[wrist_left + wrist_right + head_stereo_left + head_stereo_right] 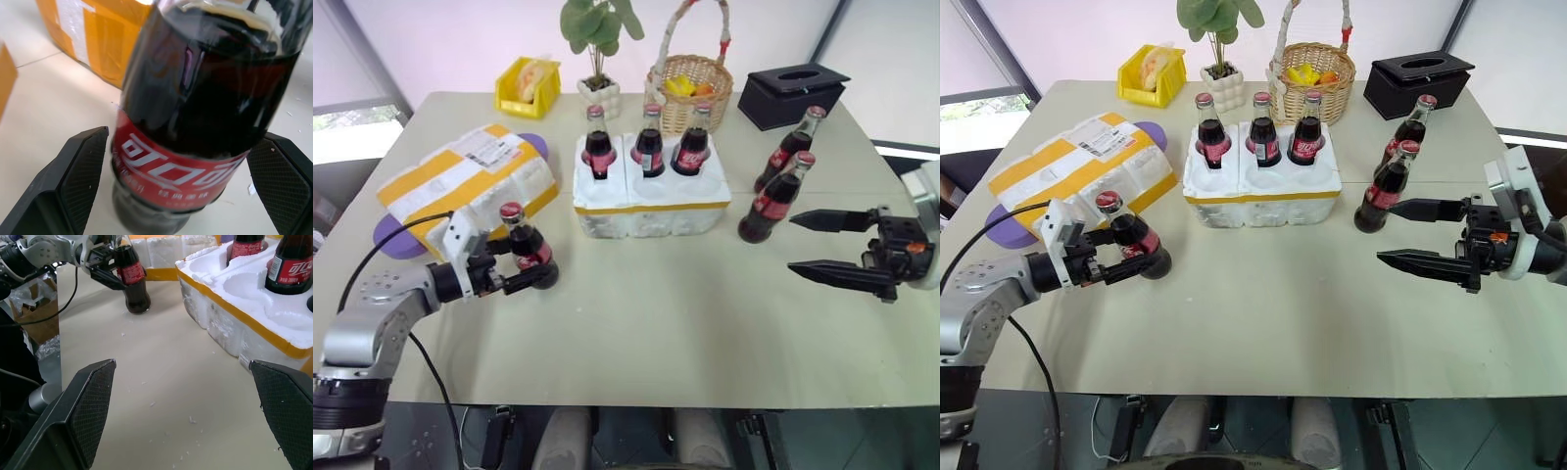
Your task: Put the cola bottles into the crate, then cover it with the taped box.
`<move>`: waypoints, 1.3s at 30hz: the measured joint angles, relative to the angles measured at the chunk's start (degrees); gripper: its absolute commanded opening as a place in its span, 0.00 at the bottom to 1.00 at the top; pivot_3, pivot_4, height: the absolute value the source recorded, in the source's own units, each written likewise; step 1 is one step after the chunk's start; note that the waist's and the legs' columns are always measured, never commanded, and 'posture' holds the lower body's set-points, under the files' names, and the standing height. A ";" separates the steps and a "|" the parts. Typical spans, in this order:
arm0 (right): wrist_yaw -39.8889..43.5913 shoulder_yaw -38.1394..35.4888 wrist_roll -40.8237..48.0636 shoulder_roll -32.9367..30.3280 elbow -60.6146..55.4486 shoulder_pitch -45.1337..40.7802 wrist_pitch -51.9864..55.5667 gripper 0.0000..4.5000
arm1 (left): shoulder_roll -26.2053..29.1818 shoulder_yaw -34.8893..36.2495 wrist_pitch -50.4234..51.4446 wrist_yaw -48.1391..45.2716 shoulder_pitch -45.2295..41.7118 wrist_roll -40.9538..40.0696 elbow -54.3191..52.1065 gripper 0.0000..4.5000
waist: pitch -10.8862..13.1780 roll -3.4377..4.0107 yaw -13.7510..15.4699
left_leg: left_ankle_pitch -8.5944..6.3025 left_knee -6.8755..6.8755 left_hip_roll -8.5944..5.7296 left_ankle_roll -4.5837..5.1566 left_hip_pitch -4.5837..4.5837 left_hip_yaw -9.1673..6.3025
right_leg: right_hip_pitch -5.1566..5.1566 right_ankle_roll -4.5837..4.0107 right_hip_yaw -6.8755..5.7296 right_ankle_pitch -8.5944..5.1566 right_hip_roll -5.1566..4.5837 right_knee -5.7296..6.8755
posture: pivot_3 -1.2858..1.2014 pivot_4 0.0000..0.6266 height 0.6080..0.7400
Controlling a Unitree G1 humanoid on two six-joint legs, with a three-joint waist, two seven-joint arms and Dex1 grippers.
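On the table (656, 323), left of centre: spread left gripper (533, 269), one black finger on either side of a cola bottle (530, 250); cannot tell whether the pads touch the glass

Stands on the tabletop, that bottle, red cap up and leaning a little, just in front of the taped box (460, 176)

Lies flat near the table's left edge, the taped box, yellow bands and white shipping label facing up, purple flaps at both ends

Sits mid-table, right of the taped box, the crate (651, 211); holds three cola bottles (648, 145) upright in its back row of holes, with the three front holes bare

Two more cola bottles (771, 201) upright on the table just right of the crate, one behind the other

Hovers above the table on the right, the right gripper (793, 244), fingers wide apart and clasping nothing, tips pointing toward the nearer of those two bottles, close to it but clear

Along the far edge: yellow bin (527, 88), potted plant (597, 39), wicker basket (690, 88), black tissue box (793, 93)
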 measured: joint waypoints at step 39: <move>-7.62 2.67 2.52 4.09 -3.58 1.56 -0.32 1.00 | -4.38 -13.35 1.63 -13.94 -50.24 7.75 34.64 0.62 | 0.18 -0.31 -0.10 | 0.00 -0.05 0.02 0.02 -0.20 -0.08 | -0.08 0.26 -0.10 0.10 0.11 -0.16 | 0.52 0.24 1.00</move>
